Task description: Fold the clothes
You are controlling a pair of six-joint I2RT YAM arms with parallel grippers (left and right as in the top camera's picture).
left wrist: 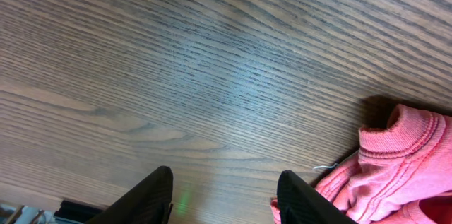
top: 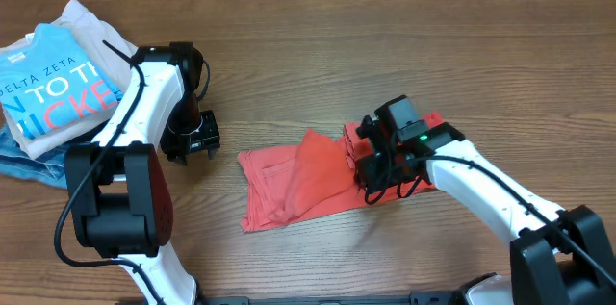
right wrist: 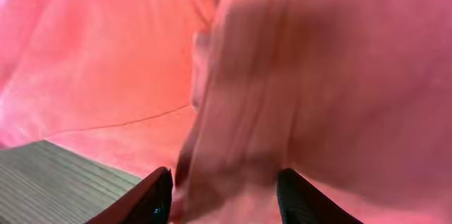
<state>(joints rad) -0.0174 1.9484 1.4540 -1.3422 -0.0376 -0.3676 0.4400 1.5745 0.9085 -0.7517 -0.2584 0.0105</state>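
Even, warm light overhead; glare and blur in the close views.

In the overhead view the T-shirt [top: 294, 185] and the table [top: 318, 45] around it are lit evenly from above, and only soft, short shadows are cast at the T-shirt's right end. In the left wrist view a pale bluish sheen of glare is spread over the wood grain up and left of the T-shirt, and a dark shadow is thrown along its collar edge. In the right wrist view the T-shirt is seen so close that it is out of focus, with a dim shadow band across its upper right.
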